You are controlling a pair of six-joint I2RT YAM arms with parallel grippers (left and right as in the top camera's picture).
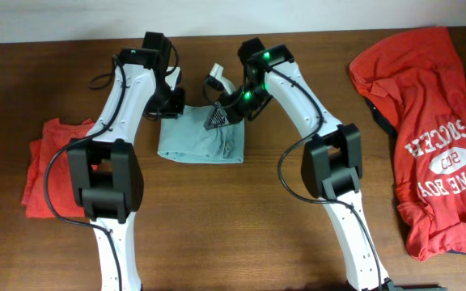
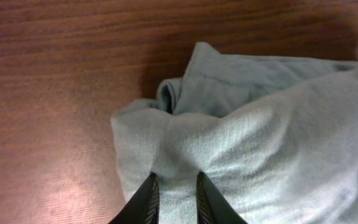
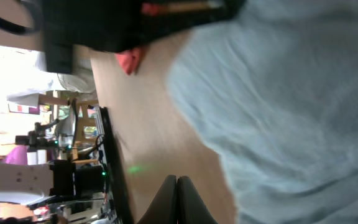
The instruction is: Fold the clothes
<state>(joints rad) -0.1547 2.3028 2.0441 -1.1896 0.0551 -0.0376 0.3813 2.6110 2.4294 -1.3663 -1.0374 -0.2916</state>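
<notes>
A pale grey-blue T-shirt (image 1: 201, 139) lies folded into a rough rectangle at the table's middle. My left gripper (image 1: 172, 107) is at its far left corner. In the left wrist view the left gripper (image 2: 175, 186) is partly open over a bunched fold of that shirt (image 2: 260, 124), with cloth filling the gap between the fingers. My right gripper (image 1: 217, 120) hovers over the shirt's far edge. In the right wrist view its fingers (image 3: 177, 186) are pressed together with nothing between them, and the grey-blue cloth (image 3: 291, 99) lies beside them.
A large orange-red T-shirt with white lettering (image 1: 431, 137) lies spread at the right, a dark garment (image 1: 379, 115) showing under its left edge. A small folded orange-red T-shirt (image 1: 45, 166) lies at the left, partly under my left arm. Bare wood table (image 1: 233, 234) lies in front.
</notes>
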